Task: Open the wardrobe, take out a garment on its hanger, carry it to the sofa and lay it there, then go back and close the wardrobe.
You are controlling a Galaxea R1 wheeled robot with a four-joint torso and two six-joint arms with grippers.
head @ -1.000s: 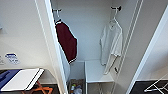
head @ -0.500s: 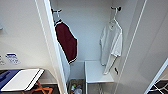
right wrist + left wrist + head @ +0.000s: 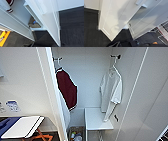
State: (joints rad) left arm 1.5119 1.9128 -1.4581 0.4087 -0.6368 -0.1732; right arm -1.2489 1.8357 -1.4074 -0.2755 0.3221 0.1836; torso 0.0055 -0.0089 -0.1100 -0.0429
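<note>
Two wardrobe (image 3: pixel 140 97) doors stand open, so step one looks done. White shirt (image 3: pixel 111 92) hangs on its hanger (image 3: pixel 113 68) inside, right side, beside maroon jacket (image 3: pixel 67 89). Ungrabbed; carry, sofa, closing remain. Fingers' state: cannot tell on either hand, but holding neither garment.

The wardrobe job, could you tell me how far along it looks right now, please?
Done: the wardrobe stands open, its white inside on show. In hand: nothing is gripped; the garment hangs on its hanger from the right-hand hook, opposite a maroon jacket on the left. Left to do: taking the shirt out, carrying it to the sofa, laying it there, and closing the doors.
</note>
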